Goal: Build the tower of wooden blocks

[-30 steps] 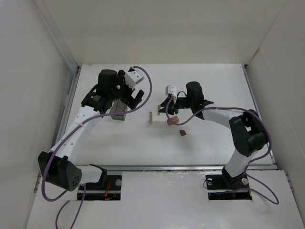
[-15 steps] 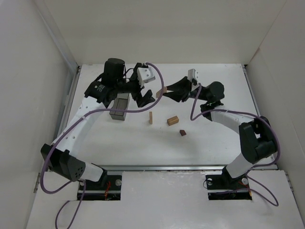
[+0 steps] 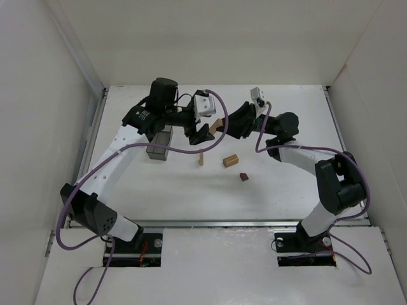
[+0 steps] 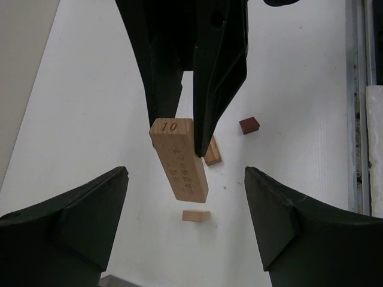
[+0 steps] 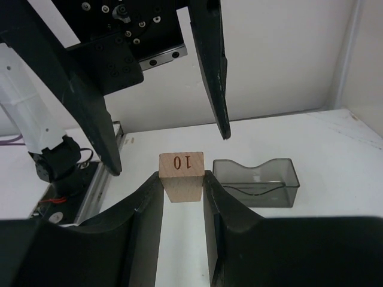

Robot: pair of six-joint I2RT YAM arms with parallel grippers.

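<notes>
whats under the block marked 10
The right gripper holds block 10 aloft over white table. Below: a small tan block, a dark reddish block and a flat tan block partly hidden behind it.

Light's bright, flat and diffuse off the white walls [image 3: 57,95] in every view, so I only get faint soft shadows on the table [image 3: 159,184] and no hard glare, though its white runs close to washed out. In both wrist views my black fingers [image 4: 66,227] go nearly featureless and a bit soft up close, while the stamped block [image 4: 178,158] stays sharp. Overhead view is low on detail; small parts look mushy.
</notes>
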